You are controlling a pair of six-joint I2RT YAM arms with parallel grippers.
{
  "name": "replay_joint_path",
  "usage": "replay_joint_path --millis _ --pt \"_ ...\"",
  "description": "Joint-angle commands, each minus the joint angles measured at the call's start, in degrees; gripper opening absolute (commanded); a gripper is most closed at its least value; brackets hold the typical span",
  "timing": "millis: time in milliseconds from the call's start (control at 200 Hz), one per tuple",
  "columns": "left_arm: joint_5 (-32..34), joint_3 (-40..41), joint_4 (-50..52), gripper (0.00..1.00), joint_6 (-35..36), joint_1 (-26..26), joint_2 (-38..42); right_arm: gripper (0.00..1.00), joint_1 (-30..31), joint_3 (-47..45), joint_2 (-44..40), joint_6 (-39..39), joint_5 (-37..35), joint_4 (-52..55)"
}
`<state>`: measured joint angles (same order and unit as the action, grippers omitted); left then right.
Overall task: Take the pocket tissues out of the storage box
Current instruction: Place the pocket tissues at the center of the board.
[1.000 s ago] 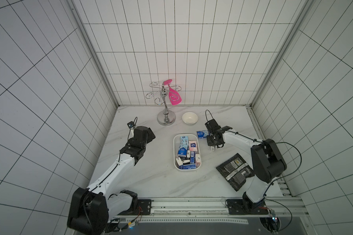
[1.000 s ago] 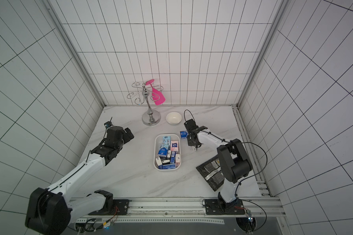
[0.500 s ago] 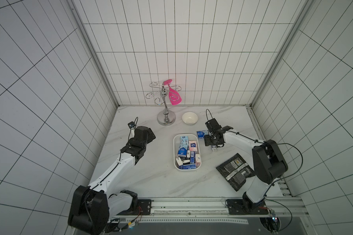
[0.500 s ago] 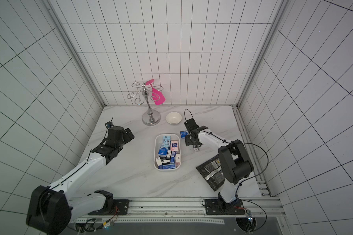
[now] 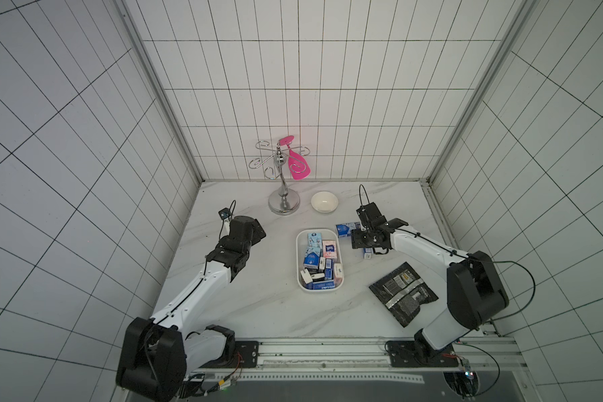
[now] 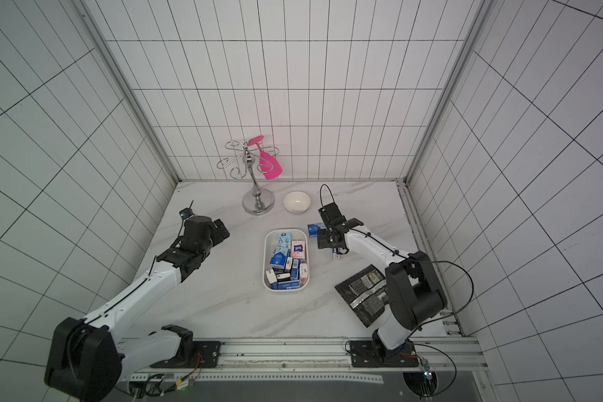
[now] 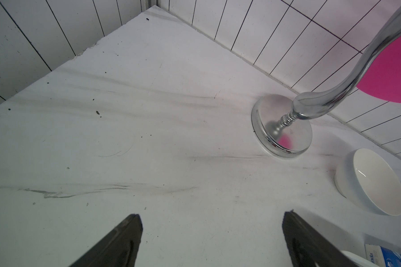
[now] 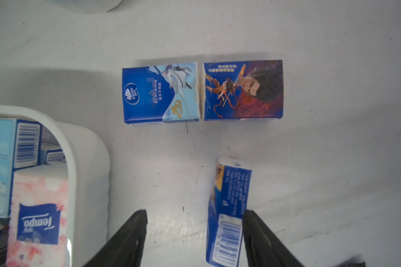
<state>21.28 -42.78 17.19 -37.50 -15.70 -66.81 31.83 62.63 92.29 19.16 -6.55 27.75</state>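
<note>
Right of the storage box, on the marble table, the right gripper hangs low with its fingers parted wider than the standing packet between them. This packet rests on a long narrow edge, barcode end toward the wrist. It sits close against one finger and clear of the other, so nothing is gripped. Its long axis runs along the fingers, roughly parallel to the box's long sides.

Just beyond the fingertips lie a light blue packet and a dark blue packet, both flat. They meet short edge to short edge, with their long axes in one line, crosswise to the standing packet.

The box sits mid-table, its long axis running from the front rail toward the back wall. The other pocket tissues fill it in mixed directions, some flat and some on edge.

Clearances: a strip of bare marble separates the box's right wall from the standing packet. The foil pouches lie nearer the front, well apart from the packets. Left of the box the marble is bare as far as the left gripper. Its fingers stand wide apart, holding nothing, above the table near the chrome stand and white bowl.
</note>
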Motion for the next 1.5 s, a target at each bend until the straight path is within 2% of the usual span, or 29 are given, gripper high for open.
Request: replay_joint_path --millis 0,80,395,715,905,1255,1499 --pt "-0.45 -0.25 -0.16 0.98 0.3 -0.25 1.03 0.69 -3.08 -2.57 -2.47 0.55 -1.68 -0.81" --pt "-0.36 -0.02 -0.14 0.98 0.32 -0.25 1.09 0.67 -4.87 -3.34 -1.79 0.32 -0.13 -1.44" --pt "-0.36 0.1 -0.14 0.98 0.49 -0.2 1.46 0.45 -9.55 -7.82 -4.19 1.05 2.01 -5.69" --pt "-0.59 -0.04 -0.32 0.98 0.36 -0.47 1.0 0.43 -12.33 -9.54 -5.45 0.97 2.28 -6.47" --pt "-0.54 0.01 -0.4 0.98 0.4 -0.47 1.05 0.41 -12.49 -8.63 -2.12 0.22 4.18 -6.22" --pt "-0.36 0.06 -0.67 0.98 0.45 -0.47 1.04 0.4 -7.8 -6.28 1.08 -0.35 4.94 -7.18" --pt "-0.34 -0.27 -0.69 0.98 0.5 -0.49 0.71 0.41 -1.84 -2.88 3.51 -0.17 0.56 -4.81"
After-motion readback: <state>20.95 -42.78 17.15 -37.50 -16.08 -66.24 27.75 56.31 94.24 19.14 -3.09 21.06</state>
